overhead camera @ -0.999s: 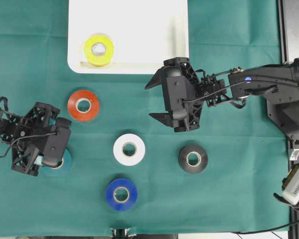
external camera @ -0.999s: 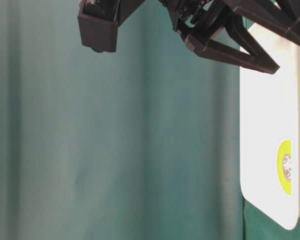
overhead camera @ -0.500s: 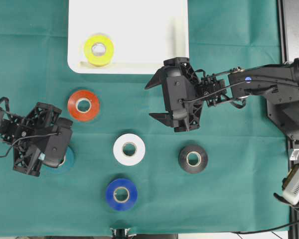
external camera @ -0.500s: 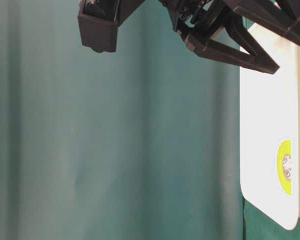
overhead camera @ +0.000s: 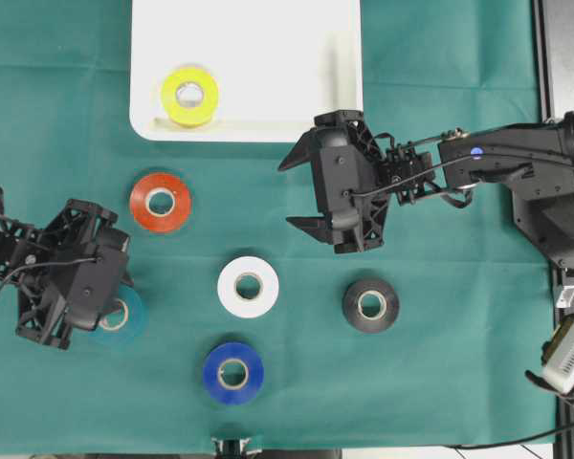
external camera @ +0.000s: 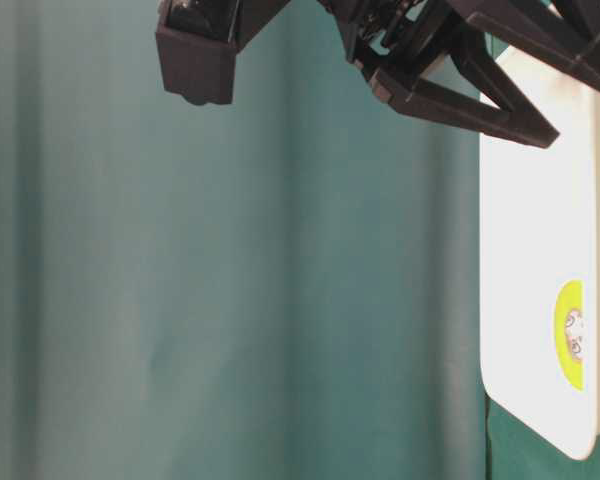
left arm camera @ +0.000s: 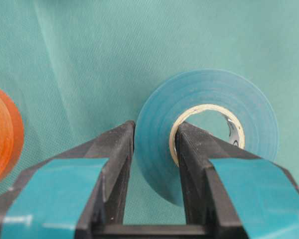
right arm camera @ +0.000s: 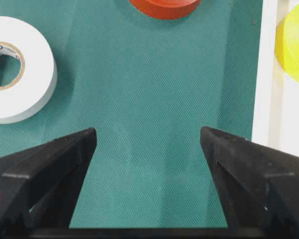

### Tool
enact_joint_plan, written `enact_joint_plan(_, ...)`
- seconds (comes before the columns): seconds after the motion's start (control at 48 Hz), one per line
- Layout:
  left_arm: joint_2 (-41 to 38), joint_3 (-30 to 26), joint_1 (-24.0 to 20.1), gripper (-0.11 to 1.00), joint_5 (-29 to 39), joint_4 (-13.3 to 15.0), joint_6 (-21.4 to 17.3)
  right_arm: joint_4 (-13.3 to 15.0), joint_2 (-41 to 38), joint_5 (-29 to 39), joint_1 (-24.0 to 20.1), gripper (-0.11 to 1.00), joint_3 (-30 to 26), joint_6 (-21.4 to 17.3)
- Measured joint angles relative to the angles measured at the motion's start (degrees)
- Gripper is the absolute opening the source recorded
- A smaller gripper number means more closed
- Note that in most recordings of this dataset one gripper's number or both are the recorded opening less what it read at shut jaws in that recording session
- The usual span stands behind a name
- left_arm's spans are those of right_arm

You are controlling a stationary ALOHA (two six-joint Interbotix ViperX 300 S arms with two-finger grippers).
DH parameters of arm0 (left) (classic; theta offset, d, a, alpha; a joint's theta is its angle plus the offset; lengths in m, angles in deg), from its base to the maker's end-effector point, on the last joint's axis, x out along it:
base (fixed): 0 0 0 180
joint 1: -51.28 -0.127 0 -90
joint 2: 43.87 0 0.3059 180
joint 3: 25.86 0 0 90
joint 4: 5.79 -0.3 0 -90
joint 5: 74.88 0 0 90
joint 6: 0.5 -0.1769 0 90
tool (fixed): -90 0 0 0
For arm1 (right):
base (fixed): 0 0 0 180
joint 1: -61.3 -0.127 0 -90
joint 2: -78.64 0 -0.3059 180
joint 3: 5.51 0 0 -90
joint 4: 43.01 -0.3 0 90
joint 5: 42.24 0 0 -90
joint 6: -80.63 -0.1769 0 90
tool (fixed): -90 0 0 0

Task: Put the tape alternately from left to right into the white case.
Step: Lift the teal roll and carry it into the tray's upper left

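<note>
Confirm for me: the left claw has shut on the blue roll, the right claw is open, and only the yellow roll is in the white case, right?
Not quite. The left claw has shut on the teal roll, as the left wrist view shows; the blue roll lies untouched on the cloth. The right claw is open, and only the yellow roll is in the white case.

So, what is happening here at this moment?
The left gripper is shut on the wall of the teal roll, one finger in its core and one outside. The right gripper hangs open above the cloth, holding nothing. The yellow roll lies in the white case. The red, white, black and blue rolls lie on the cloth.
</note>
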Motion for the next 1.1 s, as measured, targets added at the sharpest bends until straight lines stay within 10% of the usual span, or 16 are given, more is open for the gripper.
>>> enact_joint_plan(0.729, 4.0, -0.4, -14.8, 0.24, 1.5, -0.1, -0.6, -0.1, 0.0, -0.9, 0.1, 0.84, 0.1, 0.0)
enact_joint_plan(1.103, 4.9, -1.8, -26.2, 0.24, 0.5, -0.1, -8.4, 0.0, 0.0, -1.1, 0.1, 0.84, 0.3, 0.0)
